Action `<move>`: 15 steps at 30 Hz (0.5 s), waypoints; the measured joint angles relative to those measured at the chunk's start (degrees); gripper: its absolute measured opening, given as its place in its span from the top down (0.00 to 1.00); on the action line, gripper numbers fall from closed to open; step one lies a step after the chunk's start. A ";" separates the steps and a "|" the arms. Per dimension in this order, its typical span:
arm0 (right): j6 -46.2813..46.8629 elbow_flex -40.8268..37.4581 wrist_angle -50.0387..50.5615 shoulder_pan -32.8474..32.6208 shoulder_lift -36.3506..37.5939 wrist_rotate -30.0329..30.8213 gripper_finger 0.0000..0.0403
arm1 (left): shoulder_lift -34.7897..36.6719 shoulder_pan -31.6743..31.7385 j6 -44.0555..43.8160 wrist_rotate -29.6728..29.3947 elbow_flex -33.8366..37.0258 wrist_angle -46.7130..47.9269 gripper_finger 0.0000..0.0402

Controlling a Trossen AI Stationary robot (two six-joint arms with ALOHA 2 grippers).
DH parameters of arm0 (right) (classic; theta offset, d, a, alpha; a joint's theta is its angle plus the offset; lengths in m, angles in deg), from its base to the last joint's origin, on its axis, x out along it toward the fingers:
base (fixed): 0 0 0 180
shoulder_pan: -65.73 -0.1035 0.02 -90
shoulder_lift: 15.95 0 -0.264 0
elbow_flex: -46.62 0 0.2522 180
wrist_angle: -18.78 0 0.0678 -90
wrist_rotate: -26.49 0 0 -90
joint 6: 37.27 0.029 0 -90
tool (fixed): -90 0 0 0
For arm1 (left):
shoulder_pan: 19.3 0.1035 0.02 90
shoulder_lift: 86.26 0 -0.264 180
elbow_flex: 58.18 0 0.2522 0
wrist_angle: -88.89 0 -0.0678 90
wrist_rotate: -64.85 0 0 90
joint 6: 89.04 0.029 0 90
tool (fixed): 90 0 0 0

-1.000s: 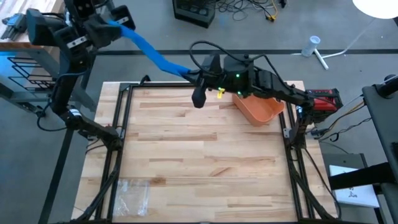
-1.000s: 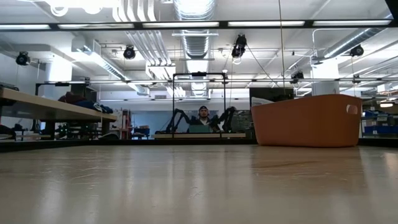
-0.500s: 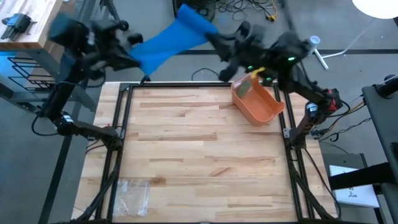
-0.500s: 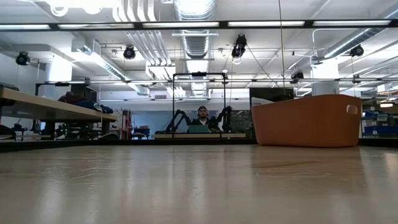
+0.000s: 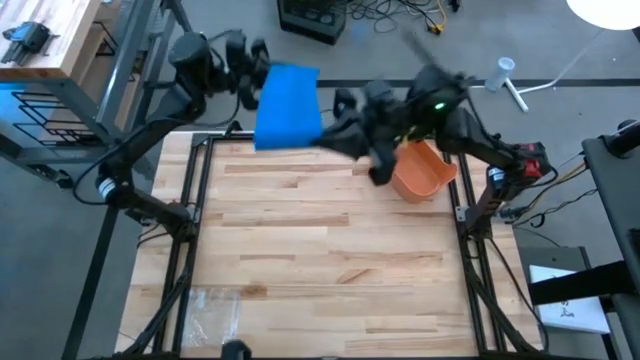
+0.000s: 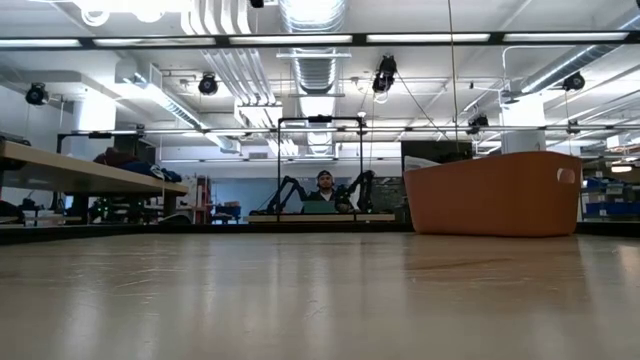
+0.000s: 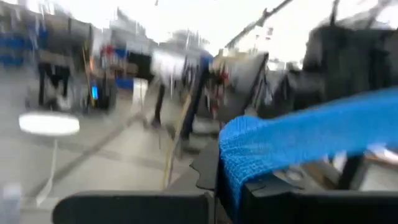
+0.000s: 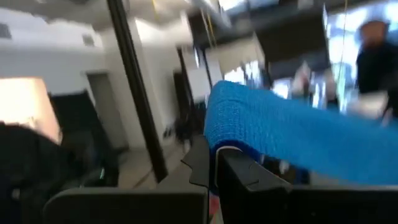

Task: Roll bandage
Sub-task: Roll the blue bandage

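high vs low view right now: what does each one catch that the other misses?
Only the high view shows the blue bandage, stretched in the air over the table's far edge between the left pincer and the right pincer, both shut on it, plus both arms and a clear plastic bag near the table's front left corner. Only the low view shows the room behind the table, with a person seated far back. Both show the orange bin and the wooden table.

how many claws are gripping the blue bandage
2. The left claw is shut on one end of the blue bandage; the right claw is shut on the other end.
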State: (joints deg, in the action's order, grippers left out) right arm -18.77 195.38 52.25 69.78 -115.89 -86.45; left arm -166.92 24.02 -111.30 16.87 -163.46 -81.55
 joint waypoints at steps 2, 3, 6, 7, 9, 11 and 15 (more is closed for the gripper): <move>1.44 -0.02 3.77 -0.63 -0.88 -0.06 0.99 | -2.12 1.72 -2.46 0.03 -3.12 -3.82 1.00; 1.77 -0.02 5.31 -0.96 -1.25 -0.04 0.99 | -3.21 2.63 -3.25 0.18 -5.49 -3.96 1.00; 2.06 -0.02 8.51 -2.08 -2.30 0.06 0.99 | -6.87 5.18 -4.15 1.73 -14.53 -2.19 1.00; 2.10 -0.02 8.77 -2.40 -2.57 0.09 0.99 | -7.99 5.98 -4.22 2.41 -17.85 -1.35 1.00; 2.60 -0.04 9.23 -2.70 -3.25 0.11 0.99 | -10.08 7.06 -4.35 3.15 -24.81 0.20 1.00; 2.60 -0.04 9.18 -2.71 -3.87 0.34 0.99 | -12.15 7.71 -4.95 4.32 -31.87 1.94 1.00; 2.58 -0.06 9.13 -2.64 -4.84 2.02 0.99 | -15.46 8.16 -7.58 6.47 -42.80 4.70 1.00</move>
State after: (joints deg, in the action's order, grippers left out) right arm -16.19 195.32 61.38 67.14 -120.73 -84.43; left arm -182.39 32.18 -118.88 23.33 -206.26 -76.86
